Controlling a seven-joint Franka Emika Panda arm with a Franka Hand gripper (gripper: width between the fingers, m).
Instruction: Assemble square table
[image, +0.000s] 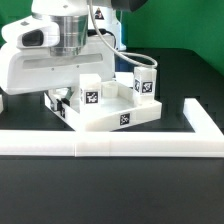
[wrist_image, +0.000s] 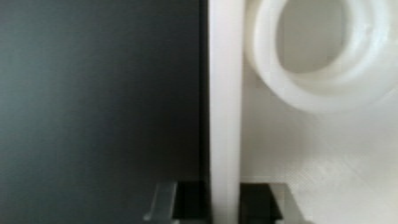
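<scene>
The square table's white panel (image: 112, 118) lies flat on the black table, with a marker tag on its front edge. Short white tagged legs stand upright on it, one near the middle (image: 90, 95) and one at the back on the exterior view's right (image: 146, 80). My gripper (image: 60, 100) reaches down at the panel's edge on the exterior view's left, largely hidden by the hand. In the wrist view, the gripper (wrist_image: 222, 205) is shut on the panel's thin white edge (wrist_image: 222, 100). A dark finger (wrist_image: 178, 200) sits on each side of it. A round socket (wrist_image: 329, 50) shows in the panel's face.
A long low white L-shaped rail (image: 110, 147) runs along the front and turns back on the exterior view's right (image: 203, 118), close to the panel. The arm's white body (image: 40, 60) hangs over the panel's left part. A green wall stands behind.
</scene>
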